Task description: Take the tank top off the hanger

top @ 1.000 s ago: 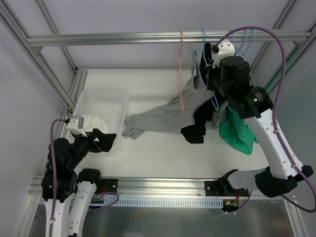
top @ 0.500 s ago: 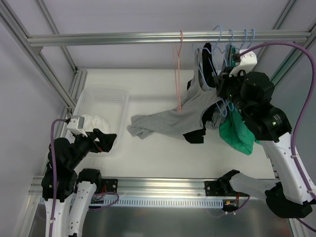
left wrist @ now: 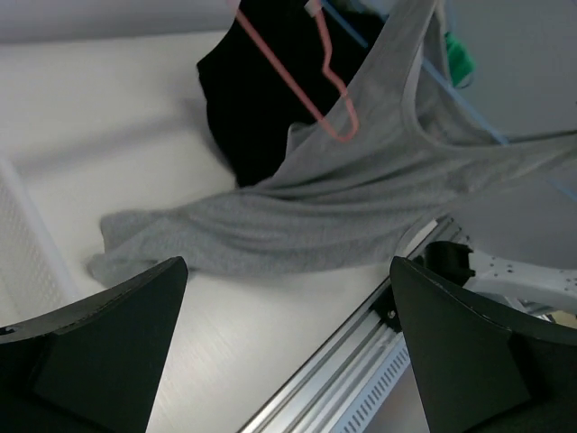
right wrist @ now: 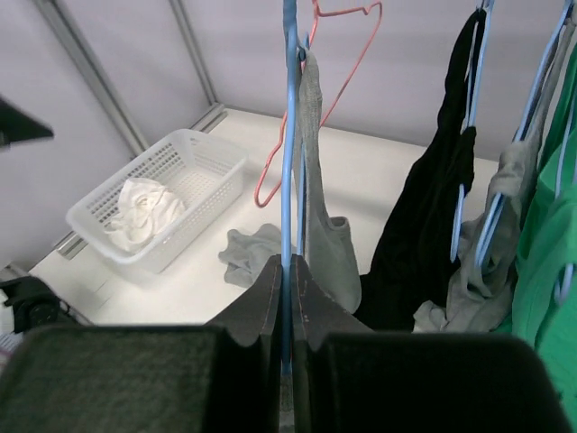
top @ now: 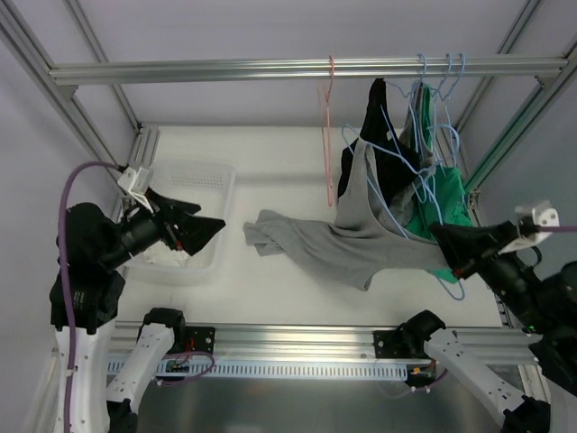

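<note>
Above white table [top: 270, 162], right claw [right wrist: 288, 263] tight around blue hanger [right wrist: 288, 135], left claw [left wrist: 288, 266] agape

Tank top [top: 361, 244]: plain grey. Hanger [right wrist: 288, 135]: light blue. Empty hanger [left wrist: 341, 137]: pink. Black garment [top: 383, 135] and green garment [top: 448, 194]: both plain. Basket [top: 212, 171]: white, lattice-patterned walls. Cloth [right wrist: 140, 203] inside: white. Bench [top: 279, 162]: white. Cable [top: 65, 203]: purple.
</note>
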Controlling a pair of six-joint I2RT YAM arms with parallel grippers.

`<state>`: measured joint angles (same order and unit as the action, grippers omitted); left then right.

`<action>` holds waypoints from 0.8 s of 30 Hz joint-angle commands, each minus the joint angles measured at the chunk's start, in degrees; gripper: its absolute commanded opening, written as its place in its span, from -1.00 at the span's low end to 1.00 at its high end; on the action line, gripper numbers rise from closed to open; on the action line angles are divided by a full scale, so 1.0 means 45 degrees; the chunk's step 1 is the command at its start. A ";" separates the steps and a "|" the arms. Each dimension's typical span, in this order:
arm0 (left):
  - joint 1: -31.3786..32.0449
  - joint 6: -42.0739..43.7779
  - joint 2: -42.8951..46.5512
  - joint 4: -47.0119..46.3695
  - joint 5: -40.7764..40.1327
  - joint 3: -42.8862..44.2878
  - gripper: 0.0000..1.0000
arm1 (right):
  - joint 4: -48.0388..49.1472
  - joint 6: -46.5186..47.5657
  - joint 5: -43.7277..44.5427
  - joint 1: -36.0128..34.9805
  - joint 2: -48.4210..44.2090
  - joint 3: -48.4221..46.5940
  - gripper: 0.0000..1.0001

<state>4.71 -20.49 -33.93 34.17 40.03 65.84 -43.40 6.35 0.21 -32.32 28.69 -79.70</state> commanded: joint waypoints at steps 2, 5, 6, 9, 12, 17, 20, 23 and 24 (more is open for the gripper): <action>0.1195 -0.0759 -0.1963 -0.1481 0.1088 0.3424 0.97 | -0.1702 -0.0395 -0.0847 0.0072 -0.1314 -0.0218 -0.99; 0.3821 -0.0487 -0.3759 -0.1442 -0.0082 0.5106 0.97 | -0.2366 -0.0668 -0.0905 0.0072 -0.1979 -0.0471 -1.00; 0.4764 -0.0331 -0.4251 -0.1442 -0.1518 0.5423 0.97 | -0.2755 -0.0823 -0.0983 0.0053 -0.2038 -0.0782 -0.99; 0.9021 0.1227 -0.5737 -0.1383 -0.6175 0.6401 0.97 | -0.3129 -0.1136 -0.1159 0.0072 -0.2234 -0.1174 -0.99; 1.1430 0.1779 -0.6929 -0.1616 -0.8071 0.7027 0.97 | -0.3246 -0.1411 -0.1218 0.0053 -0.2391 -0.1370 -0.99; 1.3249 0.2308 -0.9094 -0.2727 -0.9970 0.7652 0.97 | -0.3520 -0.1918 -0.1803 0.0052 -0.2195 -0.1761 -0.99; 1.3621 0.2093 -0.9819 -0.3432 -1.0164 0.7479 0.97 | -0.3501 -0.1899 -0.1862 0.0053 -0.2176 -0.1859 -1.00; 1.3719 0.1839 -1.0542 -0.3766 -1.0030 0.7672 0.97 | -0.3481 -0.1841 -0.2038 0.0052 -0.2176 -0.1956 -1.00; 1.3758 0.1839 -1.0719 -0.3785 -1.0009 0.7731 0.97 | -0.3462 -0.1821 -0.2058 0.0052 -0.2137 -0.1957 -0.99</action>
<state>66.04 -12.67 -81.62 22.52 -1.96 97.65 -60.93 -1.06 -7.01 -32.32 18.39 -86.85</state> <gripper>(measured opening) 0.986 0.034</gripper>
